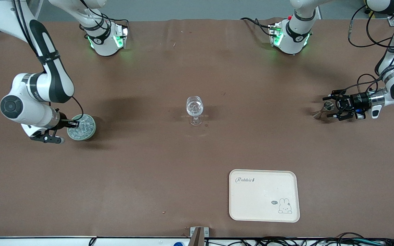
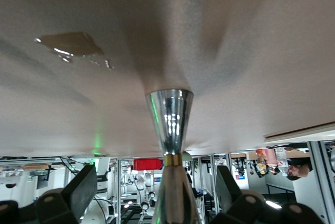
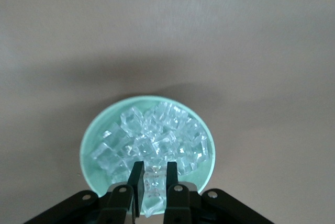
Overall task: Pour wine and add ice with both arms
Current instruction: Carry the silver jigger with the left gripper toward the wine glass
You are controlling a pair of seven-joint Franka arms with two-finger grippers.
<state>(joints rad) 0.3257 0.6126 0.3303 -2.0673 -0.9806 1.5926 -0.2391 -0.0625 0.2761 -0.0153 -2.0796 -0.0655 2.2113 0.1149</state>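
Mid-table wine glass (image 1: 195, 110) | tray (image 1: 264, 195) nearer | right gripper (image 3: 154, 178) narrow over ice (image 3: 152, 140)

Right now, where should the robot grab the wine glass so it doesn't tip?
Probably the stem, from the side, with fingers closing level around it. The glass stands upright at mid-table, and its round bowl is wide and slippery, while the thin stem under it fits between two fingers.
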